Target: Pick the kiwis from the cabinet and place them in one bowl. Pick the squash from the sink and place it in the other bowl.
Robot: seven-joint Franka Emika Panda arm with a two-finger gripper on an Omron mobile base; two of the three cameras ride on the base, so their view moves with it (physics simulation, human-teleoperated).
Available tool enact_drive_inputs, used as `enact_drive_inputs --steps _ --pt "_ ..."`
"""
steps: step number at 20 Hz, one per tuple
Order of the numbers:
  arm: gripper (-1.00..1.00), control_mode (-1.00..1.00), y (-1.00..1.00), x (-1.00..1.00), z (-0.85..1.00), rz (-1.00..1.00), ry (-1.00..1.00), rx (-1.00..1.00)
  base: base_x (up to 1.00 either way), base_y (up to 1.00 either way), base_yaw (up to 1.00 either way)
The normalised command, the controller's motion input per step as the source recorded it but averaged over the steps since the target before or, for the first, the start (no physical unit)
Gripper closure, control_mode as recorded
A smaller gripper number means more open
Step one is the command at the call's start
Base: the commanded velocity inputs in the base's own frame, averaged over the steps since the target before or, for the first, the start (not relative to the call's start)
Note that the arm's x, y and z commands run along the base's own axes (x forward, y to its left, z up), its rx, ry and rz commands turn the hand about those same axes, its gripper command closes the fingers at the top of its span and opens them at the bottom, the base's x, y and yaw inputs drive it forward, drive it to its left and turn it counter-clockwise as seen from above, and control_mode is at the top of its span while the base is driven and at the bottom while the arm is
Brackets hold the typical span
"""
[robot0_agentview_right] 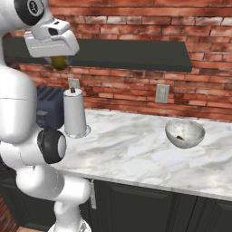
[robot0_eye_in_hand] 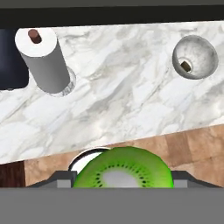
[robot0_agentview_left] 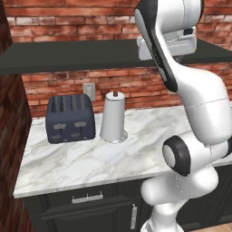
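My gripper [robot0_agentview_right: 59, 62] hangs high in front of the dark wall cabinet [robot0_agentview_right: 131, 54], shut on an olive-green kiwi [robot0_agentview_right: 59, 61]. In the hand view that kiwi [robot0_eye_in_hand: 122, 168] bulges bright green between the finger tips, over the counter's front edge. Far to the right on the marble counter stands the pale speckled bowl [robot0_agentview_right: 184, 132], also seen from above as the bowl [robot0_eye_in_hand: 194, 57]. A small brownish kiwi [robot0_eye_in_hand: 186, 65] lies inside it. The squash, the sink and the other bowl are out of view.
A paper-towel roll [robot0_agentview_left: 112, 117] stands upright at the back of the counter [robot0_agentview_left: 90, 158], with a dark blue toaster [robot0_agentview_left: 70, 118] to its left. A brick wall with outlets [robot0_agentview_right: 161, 93] runs behind. Dark lower cupboards [robot0_agentview_right: 136, 204] sit below the counter edge.
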Motion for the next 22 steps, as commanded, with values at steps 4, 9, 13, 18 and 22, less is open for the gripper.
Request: enact_drive_inputs --steps 4,9,13,18,22 --pt "1.00 -1.00 -0.77 -0.52 -0.45 -0.04 -0.13 0.07 0.00 0.00 0.00" --pt "1.00 -1.00 -0.75 -0.25 -0.31 -0.02 -0.09 0.01 0.00 0.00 0.00" --pt "1.00 -1.00 -0.72 0.00 -0.36 0.00 0.00 0.00 0.00 0.00 0.00" --pt "1.00 -1.00 -0.71 0.00 -0.39 0.00 0.00 0.00 0.00 0.00 0.00" --pt "1.00 -1.00 -0.73 0.09 -0.43 0.00 0.00 0.00 0.00 0.00 0.00"
